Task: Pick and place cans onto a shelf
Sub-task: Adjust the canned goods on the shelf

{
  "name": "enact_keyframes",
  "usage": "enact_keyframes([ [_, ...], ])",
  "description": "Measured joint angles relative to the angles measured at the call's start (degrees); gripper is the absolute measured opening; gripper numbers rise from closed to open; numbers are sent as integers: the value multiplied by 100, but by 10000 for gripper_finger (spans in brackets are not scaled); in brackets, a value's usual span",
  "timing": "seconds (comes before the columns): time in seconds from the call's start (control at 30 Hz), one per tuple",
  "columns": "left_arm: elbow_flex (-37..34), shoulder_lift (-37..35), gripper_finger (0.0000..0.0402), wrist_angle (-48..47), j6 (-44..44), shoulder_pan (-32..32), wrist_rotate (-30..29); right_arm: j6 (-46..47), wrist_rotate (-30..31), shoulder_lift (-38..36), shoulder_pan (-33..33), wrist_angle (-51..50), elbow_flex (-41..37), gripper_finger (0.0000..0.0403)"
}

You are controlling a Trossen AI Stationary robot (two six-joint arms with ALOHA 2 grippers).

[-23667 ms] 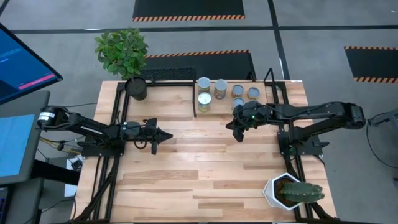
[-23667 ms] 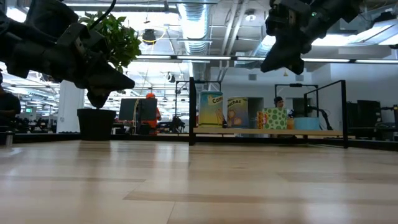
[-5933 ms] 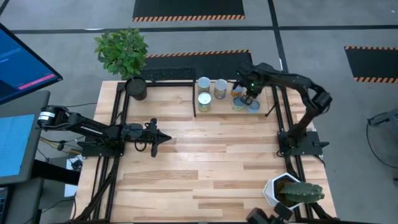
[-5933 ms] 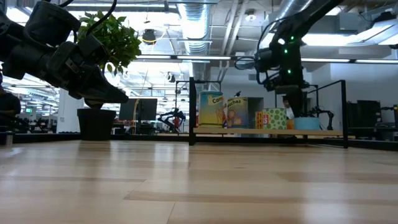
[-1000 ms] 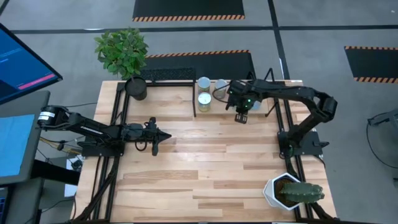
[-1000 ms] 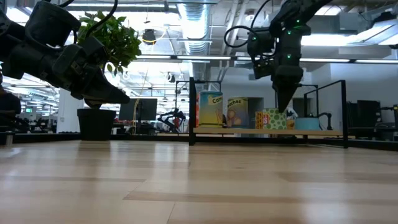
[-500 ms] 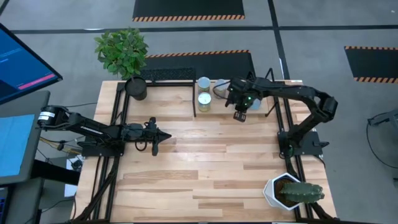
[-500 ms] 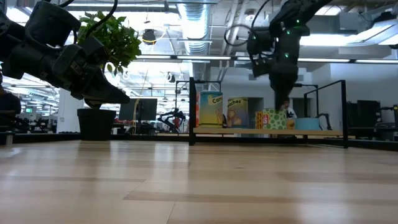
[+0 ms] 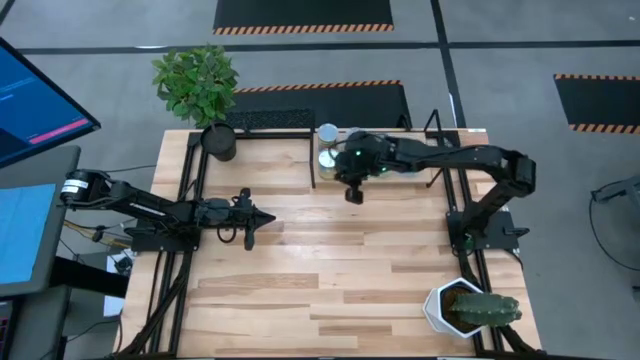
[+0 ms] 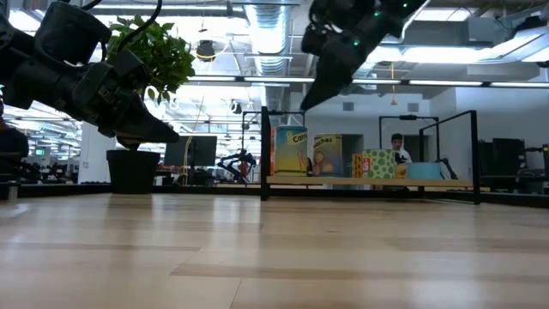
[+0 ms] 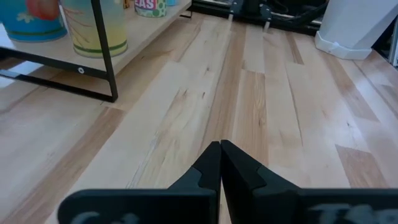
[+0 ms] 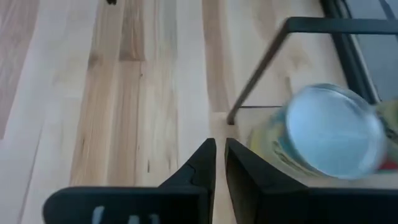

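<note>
Several cans stand upright on the shelf's point(image 10: 446, 182) wooden board at the table's far side; the low view shows a yellow-green can point(image 10: 292, 150), a yellow one point(image 10: 325, 155), a green-red one point(image 10: 371, 163) and a pale-blue one point(image 10: 420, 170). The high view shows two cans point(image 9: 328, 132) point(image 9: 326, 160) at the shelf's left end; my right arm hides the others. My right gripper point(image 9: 352, 192) is slightly open and empty, raised just in front of the shelf's left end, next to a pale-blue-topped can point(image 12: 329, 130). My left gripper point(image 9: 262, 218) is shut and empty, above the table's left middle.
A black plant pot point(image 9: 220, 142) with a green plant stands at the far left corner. A white cactus pot point(image 9: 462, 308) stands at the near right corner. The shelf's black rods point(image 12: 261, 68) rise beside my right gripper. Bare wooden tabletop point(image 9: 330, 270) lies in the middle and near side.
My right gripper has left the right part of the shelf and gone toward the table's left edge. It has tipped from pointing straight down to a slant. It stays slightly open and empty. The cans have kept still.
</note>
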Motion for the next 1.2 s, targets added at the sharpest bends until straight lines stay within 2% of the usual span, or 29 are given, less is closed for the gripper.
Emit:
enact_keyframes([
  [0.2, 0, 0, 0, 1, 200, -1, -15, 62, 144, 622, 246, -77, 476, 58],
  [0.47, 0, 0, 0, 12, 211, -2, -24, 64, 278, 1160, 104, -410, 838, 58],
  [1.2, 0, -2, 0, 2, 209, -2, -31, 106, 462, 1151, -259, -407, 881, 58],
])
